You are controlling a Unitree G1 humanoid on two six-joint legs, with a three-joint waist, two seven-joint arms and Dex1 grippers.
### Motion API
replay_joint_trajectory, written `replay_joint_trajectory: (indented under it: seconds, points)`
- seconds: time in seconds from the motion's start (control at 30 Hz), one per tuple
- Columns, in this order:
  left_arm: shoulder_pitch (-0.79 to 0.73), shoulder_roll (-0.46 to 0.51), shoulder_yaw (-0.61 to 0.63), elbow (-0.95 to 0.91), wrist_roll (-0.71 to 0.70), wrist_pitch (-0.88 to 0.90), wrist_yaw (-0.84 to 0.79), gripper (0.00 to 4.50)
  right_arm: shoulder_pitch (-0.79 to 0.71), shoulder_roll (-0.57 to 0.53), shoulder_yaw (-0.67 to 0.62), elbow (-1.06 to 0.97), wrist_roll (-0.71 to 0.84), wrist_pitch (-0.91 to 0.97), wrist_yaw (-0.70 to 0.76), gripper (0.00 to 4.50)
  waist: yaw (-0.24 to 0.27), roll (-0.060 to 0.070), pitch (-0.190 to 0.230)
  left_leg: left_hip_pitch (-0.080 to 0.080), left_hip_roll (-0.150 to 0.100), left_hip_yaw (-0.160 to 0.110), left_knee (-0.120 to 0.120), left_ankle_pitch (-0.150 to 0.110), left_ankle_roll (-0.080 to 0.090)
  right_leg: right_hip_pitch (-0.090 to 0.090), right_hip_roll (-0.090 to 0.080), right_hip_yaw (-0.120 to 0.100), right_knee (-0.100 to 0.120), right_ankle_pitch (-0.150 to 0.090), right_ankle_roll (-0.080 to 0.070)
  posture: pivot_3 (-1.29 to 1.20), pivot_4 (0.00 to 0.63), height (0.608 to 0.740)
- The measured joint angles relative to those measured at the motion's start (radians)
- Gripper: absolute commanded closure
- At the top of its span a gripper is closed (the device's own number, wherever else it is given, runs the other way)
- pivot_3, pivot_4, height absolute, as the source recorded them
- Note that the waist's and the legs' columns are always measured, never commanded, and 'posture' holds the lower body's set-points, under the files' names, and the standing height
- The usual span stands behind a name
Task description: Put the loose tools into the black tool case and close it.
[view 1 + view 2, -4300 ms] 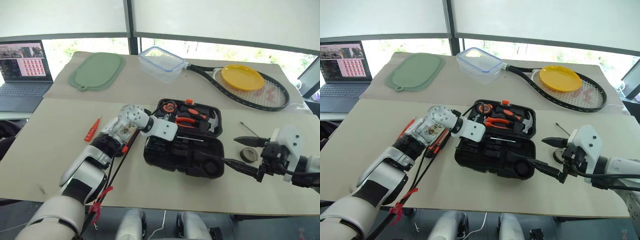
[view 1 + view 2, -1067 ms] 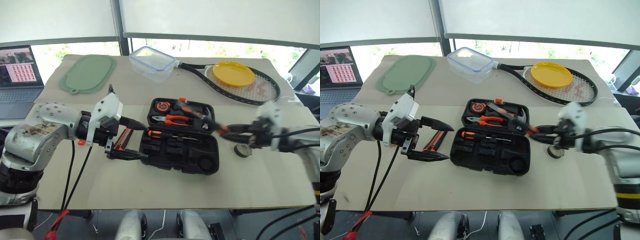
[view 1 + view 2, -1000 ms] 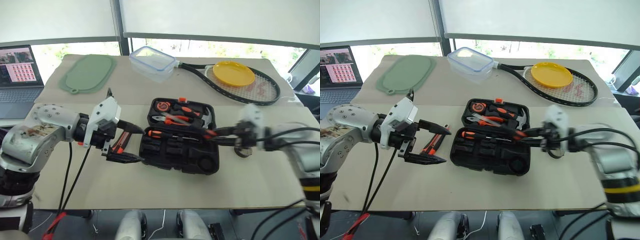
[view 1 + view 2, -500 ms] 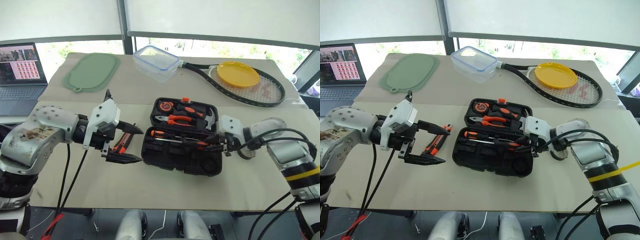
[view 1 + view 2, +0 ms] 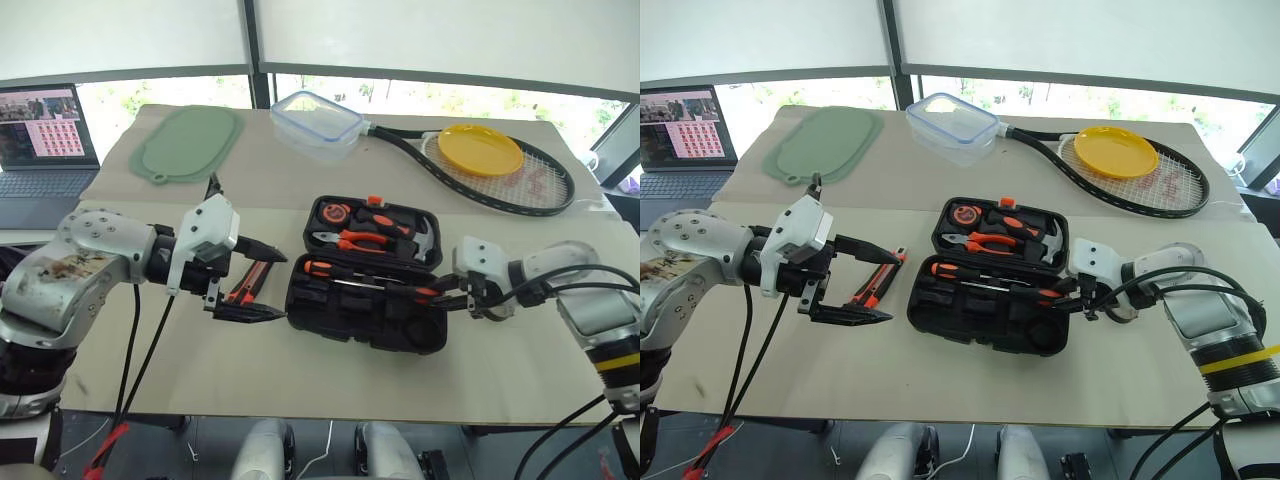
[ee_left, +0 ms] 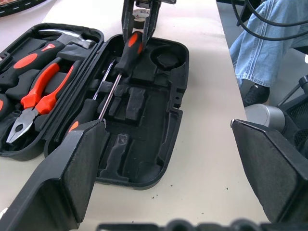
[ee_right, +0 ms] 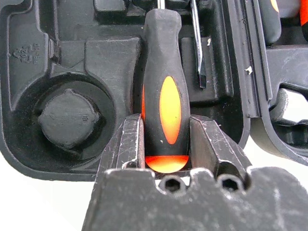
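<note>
left of the black tool case (image 5: 366,303), the left gripper (image 5: 262,284) hovers level, fingers spread wide, pointing at the case, a utility knife (image 5: 244,285) on the table beneath it. from the case's right, the right gripper (image 7: 166,144) reaches in angled downward, clamped on a black-orange screwdriver (image 7: 162,103) over the near half's recesses.

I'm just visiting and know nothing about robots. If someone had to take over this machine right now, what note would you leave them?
Right gripper: fingers shut on a black-orange screwdriver, held over the near half of the black tool case, not released.
Left gripper: fingers open, holding nothing, hovering left of the case.
Done: pliers, hammer and another screwdriver lie in the open case.
Left: seat the held screwdriver, fetch the black-orange utility knife from the table beside the left gripper, then close the case.
</note>
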Motion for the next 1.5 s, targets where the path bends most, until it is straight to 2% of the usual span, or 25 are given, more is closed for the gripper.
replay_joint_trajectory:
  seconds: [0.03,0.2,0.33,0.47,0.63,0.73,1.07,1.3,1.47,1.5]
  points:
    - [-0.004,-0.007,-0.004,0.0,0.003,-0.002,0.001,0.0,-0.002,0.01,-0.001,-0.004,0.005,0.011,-0.001,2.33,-0.001,0.0,0.0,0.0,0.0,0.0,0.0,0.0,0.0,0.0,0.0,0.0,0.0,0.0,0.0,0.0,0.15,0.738]
    - [-0.018,-0.012,-0.005,0.003,0.02,-0.011,0.005,0.0,-0.009,0.026,-0.003,-0.011,0.014,0.033,-0.007,0.69,-0.003,0.0,0.0,0.0,0.0,0.0,0.0,0.0,0.0,0.0,0.001,0.0,0.0,0.0,0.0,0.0,0.15,0.738]
    - [-0.018,-0.014,-0.005,0.011,0.022,-0.015,0.006,0.0,-0.039,0.057,-0.034,-0.018,0.06,0.082,-0.016,0.69,-0.003,0.0,0.0,0.0,0.0,0.0,0.0,0.0,0.0,-0.001,0.001,0.001,0.0,0.0,0.0,0.0,0.15,0.738]
    - [-0.017,-0.024,-0.006,0.02,0.031,-0.023,0.009,0.0,-0.074,0.139,-0.064,-0.031,0.097,0.149,-0.075,1.78,-0.003,0.0,0.0,0.0,0.0,0.0,0.0,0.0,0.0,-0.001,0.001,0.001,0.001,0.0,0.0,0.0,0.15,0.738]
    - [-0.017,-0.025,-0.006,0.023,0.044,-0.036,0.009,0.0,-0.074,0.22,-0.054,-0.031,0.093,0.187,-0.158,3.54,-0.001,0.0,0.0,0.0,0.0,0.0,0.0,0.0,-0.001,0.0,0.0,0.0,0.0,0.0,0.0,0.0,0.15,0.738]
    - [-0.017,-0.025,-0.006,0.025,0.053,-0.038,0.009,0.0,-0.065,0.228,-0.027,-0.031,0.078,0.195,-0.179,4.42,-0.001,0.0,0.0,0.0,0.0,0.0,0.0,0.0,0.0,-0.001,0.0,0.0,0.001,0.0,0.0,0.0,0.15,0.738]
    - [-0.017,-0.028,-0.006,0.038,0.065,-0.039,0.006,0.0,-0.043,0.227,0.027,-0.091,0.026,0.22,-0.214,4.42,-0.004,0.0,0.0,0.001,0.001,0.0,0.0,0.0,0.0,0.0,0.001,0.0,0.001,0.0,0.0,0.0,0.15,0.738]
    - [-0.022,-0.037,-0.007,0.044,0.073,-0.042,0.007,0.0,-0.047,0.213,0.076,-0.105,-0.058,0.137,-0.22,4.42,-0.004,-0.006,-0.004,0.003,0.001,0.0,0.0,0.0,0.0,0.002,0.001,0.0,0.001,0.0,-0.001,0.0,0.15,0.738]
    - [0.004,-0.036,0.0,0.052,0.092,-0.042,0.033,0.0,-0.042,0.228,0.014,-0.158,0.045,0.25,-0.207,4.42,-0.004,-0.006,-0.003,0.001,0.001,0.0,-0.001,0.0,0.0,-0.001,0.001,0.001,0.001,0.0,-0.001,0.0,0.15,0.738]
    - [0.02,-0.036,0.003,0.055,0.1,-0.041,0.045,0.0,-0.043,0.23,-0.009,-0.181,0.078,0.28,-0.204,4.17,-0.004,-0.005,-0.003,0.001,0.001,0.0,-0.001,0.0,0.0,-0.001,0.001,0.001,0.001,0.0,-0.001,0.0,0.15,0.738]
